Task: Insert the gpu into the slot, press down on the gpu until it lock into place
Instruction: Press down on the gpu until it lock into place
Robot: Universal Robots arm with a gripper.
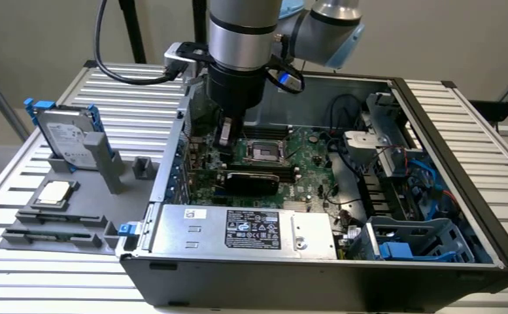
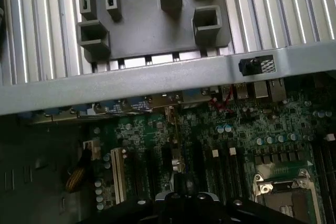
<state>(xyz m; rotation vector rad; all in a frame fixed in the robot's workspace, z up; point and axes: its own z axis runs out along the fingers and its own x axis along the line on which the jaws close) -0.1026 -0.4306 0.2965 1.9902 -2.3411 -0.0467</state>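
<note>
**End effector closed, low inside the case beside the seated card**

You see the end effector (image 1: 225, 140) in the exterior view's upper centre, reaching down inside the open computer case (image 1: 463, 216), its fingers drawn fully together with nothing visibly between them. Just below it the gpu (image 1: 252, 180) stands on edge across the motherboard (image 1: 310, 167), a black card lying left to right in the frame's middle. The slot under it is hidden by the card. Room is tight: the case's left wall (image 1: 173, 150) stands just beside the end effector, and the grey power supply (image 1: 245, 230) closes off the near side. Toward the exterior view's right, cables (image 1: 345, 108) and the drive cage (image 1: 415, 239) crowd the board's edge. The processor socket (image 1: 263, 150) sits just behind the card. On the desk (image 1: 44, 275) at left, a hard drive (image 1: 63, 136) stands well apart.
</note>
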